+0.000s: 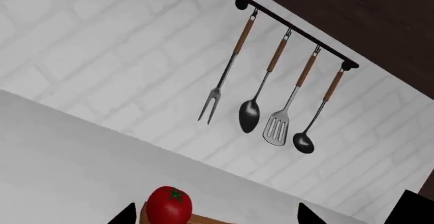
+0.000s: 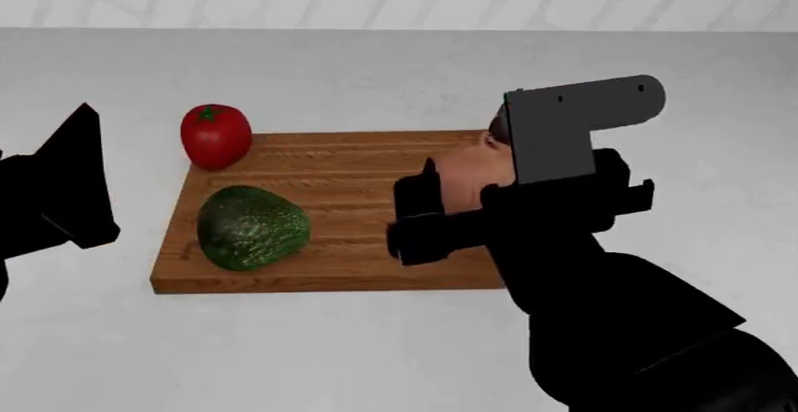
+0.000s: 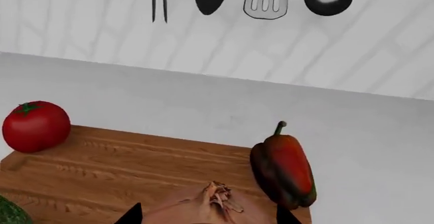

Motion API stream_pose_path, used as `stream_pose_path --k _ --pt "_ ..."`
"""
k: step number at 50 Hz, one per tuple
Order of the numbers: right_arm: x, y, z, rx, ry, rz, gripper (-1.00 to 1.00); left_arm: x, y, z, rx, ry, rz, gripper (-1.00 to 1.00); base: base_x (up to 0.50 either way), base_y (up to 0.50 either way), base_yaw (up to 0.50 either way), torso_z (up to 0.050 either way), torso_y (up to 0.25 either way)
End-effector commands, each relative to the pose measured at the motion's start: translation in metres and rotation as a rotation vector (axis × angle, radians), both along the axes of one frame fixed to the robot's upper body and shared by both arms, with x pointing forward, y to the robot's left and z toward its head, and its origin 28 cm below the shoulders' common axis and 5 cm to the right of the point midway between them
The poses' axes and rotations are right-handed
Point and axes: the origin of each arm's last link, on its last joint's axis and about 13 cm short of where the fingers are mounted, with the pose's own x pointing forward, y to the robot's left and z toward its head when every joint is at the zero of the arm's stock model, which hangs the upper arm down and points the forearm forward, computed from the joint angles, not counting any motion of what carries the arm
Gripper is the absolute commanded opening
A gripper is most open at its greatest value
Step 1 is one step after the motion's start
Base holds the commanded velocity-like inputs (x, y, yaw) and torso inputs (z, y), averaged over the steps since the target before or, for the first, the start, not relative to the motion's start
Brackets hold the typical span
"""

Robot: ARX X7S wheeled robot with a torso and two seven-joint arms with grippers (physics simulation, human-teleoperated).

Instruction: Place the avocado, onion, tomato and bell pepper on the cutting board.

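Observation:
The cutting board [image 2: 362, 234] lies mid-counter. On it, the tomato [image 2: 216, 135] stands at the far left corner and the avocado [image 2: 252, 226] lies in front of that. My right gripper [image 3: 209, 215] hangs over the board's right part, shut on the onion [image 3: 210, 206], whose tan side shows in the head view [image 2: 464, 174]. The bell pepper [image 3: 285, 169] lies on the board just beside the onion; in the head view my right arm hides it. My left gripper [image 1: 217, 216] is open and empty, left of the board [image 1: 203, 219], with the tomato [image 1: 168, 203] ahead of it.
A white brick wall rises behind the white counter [image 2: 374, 66]. A black rail [image 1: 291, 31] on the wall carries a fork, a spoon, a slotted turner and a ladle. A dark cabinet [image 1: 359, 10] hangs above the rail.

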Motion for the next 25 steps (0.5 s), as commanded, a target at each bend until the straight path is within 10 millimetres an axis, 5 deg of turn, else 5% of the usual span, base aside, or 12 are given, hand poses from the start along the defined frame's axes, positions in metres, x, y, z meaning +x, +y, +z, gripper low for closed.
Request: stream_pose_path --k 1,25 --pt "0.022 0.008 -0.005 -0.045 0.048 0.007 -1.0 -0.006 0.002 0.002 -0.014 -0.014 -0.007 1.0 0.0 0.0 0.0 0.0 0.0" --pt "0.023 0.009 -0.045 -0.017 0.122 0.023 -1.0 -0.006 0.0 -0.002 -0.001 -0.002 -0.014 1.0 0.0 0.0 0.0 0.0 0.0"
